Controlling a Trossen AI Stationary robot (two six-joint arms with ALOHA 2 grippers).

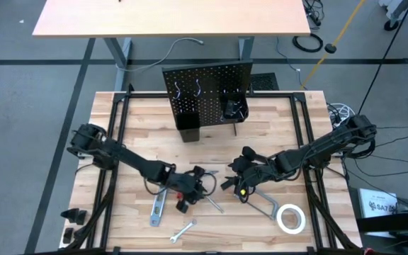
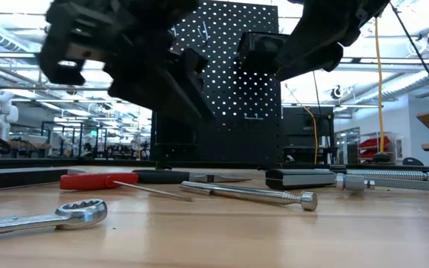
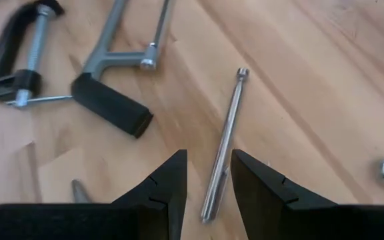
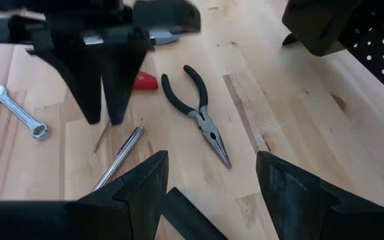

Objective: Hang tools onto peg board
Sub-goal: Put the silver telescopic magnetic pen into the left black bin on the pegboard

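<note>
The black peg board (image 1: 207, 95) is seen upright at the table's far edge (silver hooks, box bins); left gripper (image 3: 209, 193) spread over a silver rod (image 3: 224, 143), right gripper (image 4: 209, 183) spread above dark-handled pliers (image 4: 195, 110)

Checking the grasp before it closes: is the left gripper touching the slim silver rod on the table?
Apart. In the left wrist view, the left gripper is open, its fingers astride the silver rod, with bare wood visible between the rod and each finger.
</note>
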